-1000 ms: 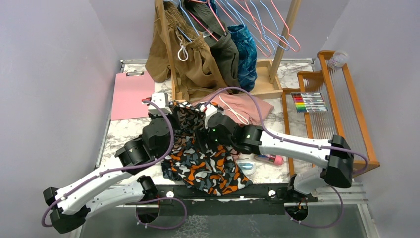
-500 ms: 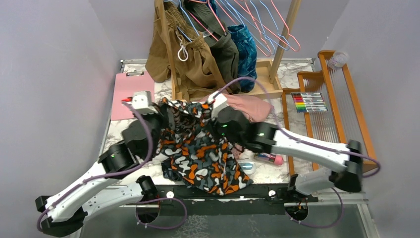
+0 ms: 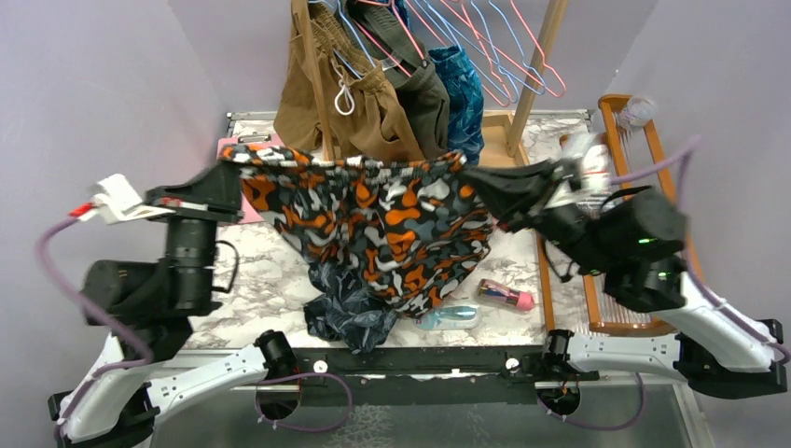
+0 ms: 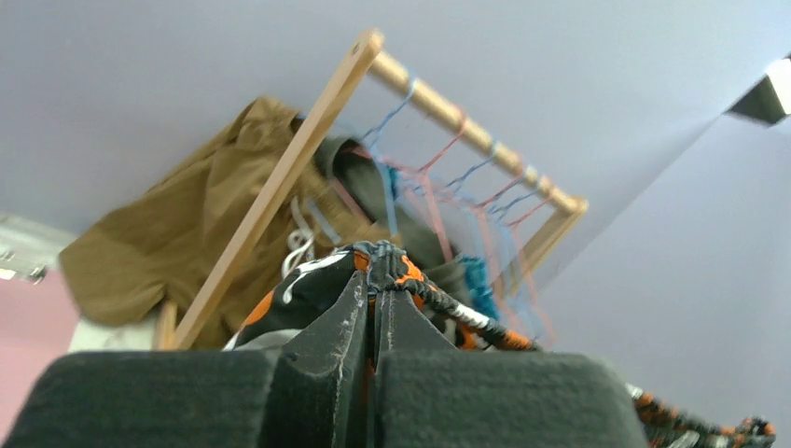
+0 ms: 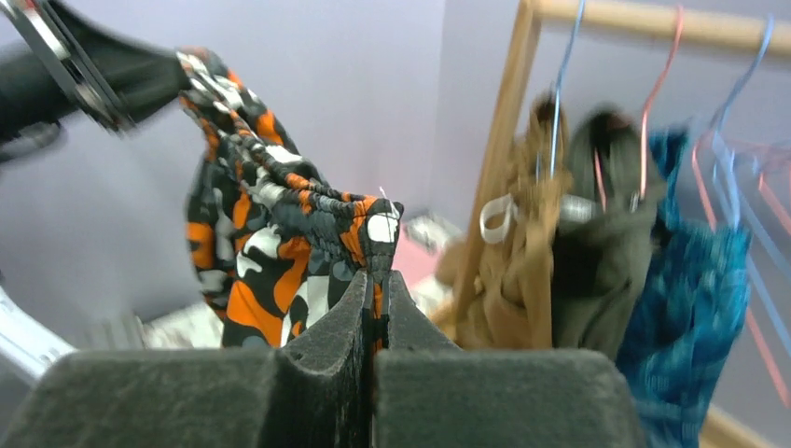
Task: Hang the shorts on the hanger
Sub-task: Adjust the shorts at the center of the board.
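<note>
At left, pinched shut in left gripper (image 3: 227, 170): one waistband corner of dark fabric shorts with orange, white and grey camouflage blobs (image 3: 373, 219). Stretched wide in mid-air above white marble-pattern table (image 3: 252, 280), in front of wooden clothes rack (image 3: 317, 84). At right, clamped likewise between closed fingers of right gripper (image 3: 464, 173): the other corner.

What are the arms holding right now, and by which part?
The shorts, by the waistband: the left fingers pinch one end, the right fingers the other.
</note>
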